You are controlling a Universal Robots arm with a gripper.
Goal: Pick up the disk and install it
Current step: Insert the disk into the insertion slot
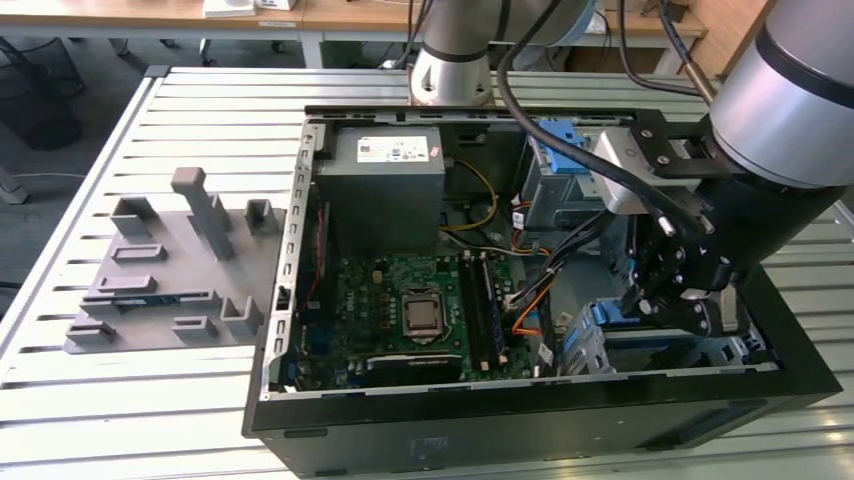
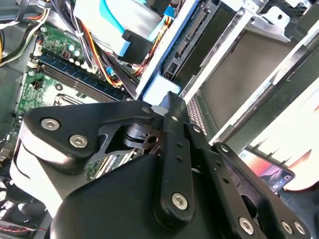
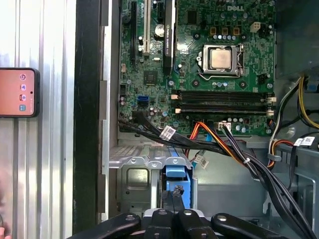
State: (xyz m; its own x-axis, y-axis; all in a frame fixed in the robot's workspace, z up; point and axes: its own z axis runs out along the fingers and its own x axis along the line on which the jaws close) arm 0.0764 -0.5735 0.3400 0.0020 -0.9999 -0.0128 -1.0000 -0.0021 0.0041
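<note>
One blue-framed disk (image 3: 177, 175), in a metal bay.

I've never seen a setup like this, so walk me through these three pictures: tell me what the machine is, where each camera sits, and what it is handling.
The machine is a robot arm with a gripper at its end, reaching into an open computer case that lies on a slatted metal table. The exterior view looks at the scene from off the arm. Both wrist views come from cameras riding on the arm, looking past the gripper into the case. Inside are a green motherboard, a grey power-supply box and bundled cables. In the first wrist view the gripper sits at the disk in its blue carrier, in a metal bay. A grey parts tray lies beside the case.
</note>
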